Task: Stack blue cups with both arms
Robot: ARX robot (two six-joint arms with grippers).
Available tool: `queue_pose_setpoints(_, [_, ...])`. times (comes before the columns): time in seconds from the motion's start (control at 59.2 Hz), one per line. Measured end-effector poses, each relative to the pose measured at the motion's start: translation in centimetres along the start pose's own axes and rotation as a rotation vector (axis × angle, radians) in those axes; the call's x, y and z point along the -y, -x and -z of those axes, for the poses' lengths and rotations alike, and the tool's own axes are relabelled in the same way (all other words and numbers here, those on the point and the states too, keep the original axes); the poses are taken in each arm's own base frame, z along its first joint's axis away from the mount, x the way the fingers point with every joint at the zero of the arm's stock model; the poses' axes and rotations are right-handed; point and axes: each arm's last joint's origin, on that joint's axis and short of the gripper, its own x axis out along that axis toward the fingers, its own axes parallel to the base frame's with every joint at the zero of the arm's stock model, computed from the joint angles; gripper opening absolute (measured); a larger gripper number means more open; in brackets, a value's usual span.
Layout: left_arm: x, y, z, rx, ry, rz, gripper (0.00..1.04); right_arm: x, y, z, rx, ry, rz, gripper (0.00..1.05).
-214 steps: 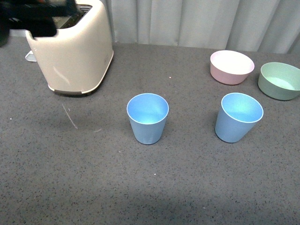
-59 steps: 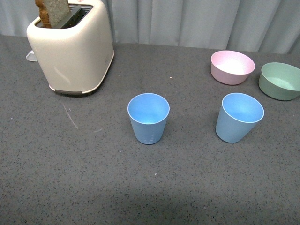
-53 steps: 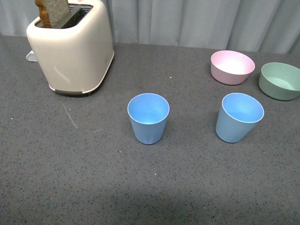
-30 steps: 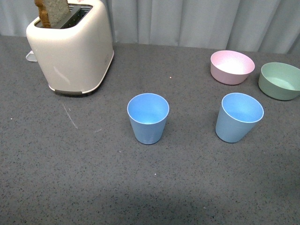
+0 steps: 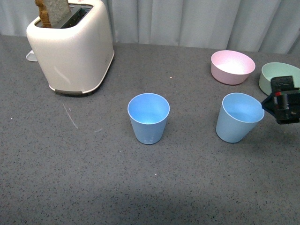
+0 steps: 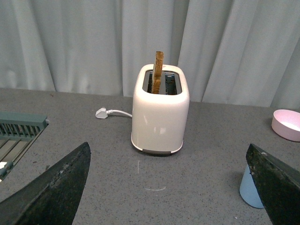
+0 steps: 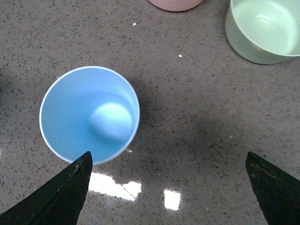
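Note:
Two light blue cups stand upright and apart on the grey table: one in the middle (image 5: 148, 117), one to the right (image 5: 239, 117). My right gripper (image 5: 282, 106) reaches in from the right edge, just right of the right cup and above the table. In the right wrist view this cup (image 7: 89, 115) lies below, empty, off to one side of the open right gripper (image 7: 168, 197), not between its fingers. My left gripper (image 6: 168, 197) is open and empty, out of the front view. One blue cup (image 6: 251, 190) peeks from behind a left fingertip (image 6: 276, 187).
A cream toaster (image 5: 72, 49) with a slice of bread stands at the back left; its plug (image 6: 102, 112) lies beside it. A pink bowl (image 5: 232, 66) and a green bowl (image 5: 274, 75) sit at the back right. A green rack (image 6: 18, 133) is off to the left.
My right arm has come into the front view from the right edge, next to the right cup. Both cups stay where they were.

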Motion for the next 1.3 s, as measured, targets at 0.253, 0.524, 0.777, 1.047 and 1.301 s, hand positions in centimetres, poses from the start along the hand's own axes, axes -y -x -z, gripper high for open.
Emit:
queue_pose_setpoints(0.253, [0.0, 0.0, 0.0, 0.000, 0.000, 0.000, 0.98, -0.9, -3.5, -1.3, -0.100, -0.059, 0.016, 0.95])
queue_pose_setpoints(0.524, [0.0, 0.0, 0.0, 0.000, 0.000, 0.000, 0.98, -1.5, -5.9, -1.5, -0.182, -0.089, 0.041, 0.50])
queue_pose_setpoints(0.777, [0.0, 0.0, 0.0, 0.000, 0.000, 0.000, 0.98, -1.8, -6.1, -1.9, -0.186, -0.102, 0.045, 0.04])
queue_pose_setpoints(1.047, [0.0, 0.0, 0.0, 0.000, 0.000, 0.000, 0.98, -2.3, -5.3, -2.5, -0.188, -0.137, -0.013, 0.01])
queue_pose_setpoints(1.301, [0.0, 0.0, 0.0, 0.000, 0.000, 0.000, 0.98, -6.1, -1.2, -6.9, -0.105, -0.161, -0.268, 0.01])
